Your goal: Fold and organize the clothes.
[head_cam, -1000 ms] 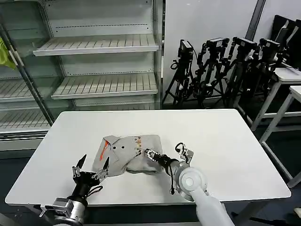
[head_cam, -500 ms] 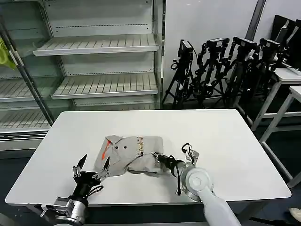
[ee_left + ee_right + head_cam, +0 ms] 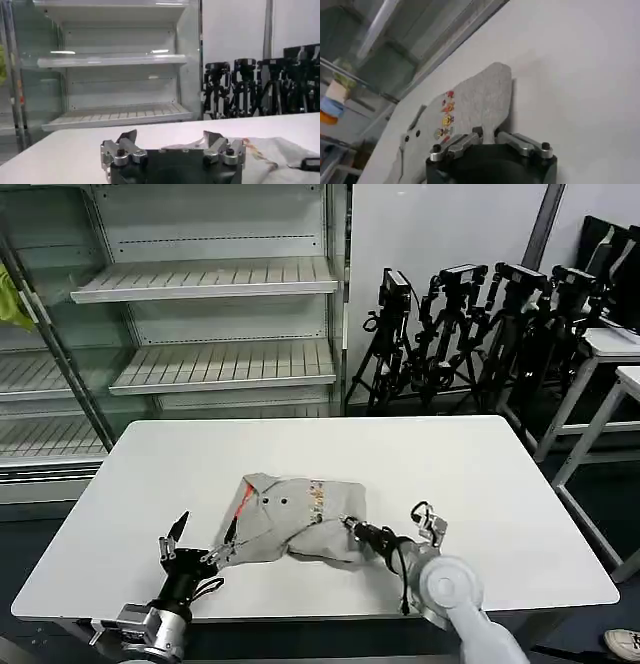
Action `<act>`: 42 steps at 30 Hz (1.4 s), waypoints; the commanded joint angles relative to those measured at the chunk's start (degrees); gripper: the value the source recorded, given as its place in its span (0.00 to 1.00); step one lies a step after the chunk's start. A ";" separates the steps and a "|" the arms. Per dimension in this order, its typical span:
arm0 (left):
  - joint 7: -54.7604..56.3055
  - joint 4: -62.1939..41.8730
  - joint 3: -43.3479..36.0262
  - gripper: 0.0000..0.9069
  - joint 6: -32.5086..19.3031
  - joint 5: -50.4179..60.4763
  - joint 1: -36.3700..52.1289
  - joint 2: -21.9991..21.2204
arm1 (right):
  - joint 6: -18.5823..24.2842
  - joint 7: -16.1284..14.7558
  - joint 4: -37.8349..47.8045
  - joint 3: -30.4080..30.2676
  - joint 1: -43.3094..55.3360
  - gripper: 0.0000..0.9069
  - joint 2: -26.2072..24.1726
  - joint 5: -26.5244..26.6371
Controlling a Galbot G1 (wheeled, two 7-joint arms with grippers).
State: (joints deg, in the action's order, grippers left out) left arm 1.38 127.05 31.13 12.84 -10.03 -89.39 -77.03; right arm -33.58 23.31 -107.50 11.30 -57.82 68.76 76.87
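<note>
The clothes are one light grey T-shirt [image 3: 300, 519] bunched near the front of the white table [image 3: 480, 464]. An orange-red mark [image 3: 243, 502] and a small cartoon print [image 3: 317, 496] face up on it. My right gripper [image 3: 354, 530] is shut on a fold at the shirt's right edge. The right wrist view shows the grey fabric [image 3: 480, 102] pinched in that gripper [image 3: 487, 135]. My left gripper [image 3: 201, 541] is held well above the table near the shirt's left front corner, open. In the left wrist view, the shirt [image 3: 280, 150] lies beyond the open left gripper [image 3: 170, 139].
An empty glass-sided shelving unit [image 3: 210, 364] stands behind the table. Black camera tripods [image 3: 470, 334] crowd the back right, and other white tables [image 3: 610, 374] stand at the far right. A yellow-green cloth [image 3: 12, 299] hangs at the far left.
My right gripper has pulled back to the right with the shirt in it, dragging the whole shirt rightward. The left gripper stayed nearly in place, open.
</note>
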 commanded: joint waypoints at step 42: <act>-0.30 4.00 0.08 1.00 -1.46 0.80 -4.05 -2.50 | 26.54 -6.96 -26.47 12.39 -36.92 1.00 9.52 -86.24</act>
State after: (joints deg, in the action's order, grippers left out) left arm 1.48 130.27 31.15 11.17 -9.59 -92.60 -78.90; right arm -11.73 16.19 -131.72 23.76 -89.02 74.92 -0.21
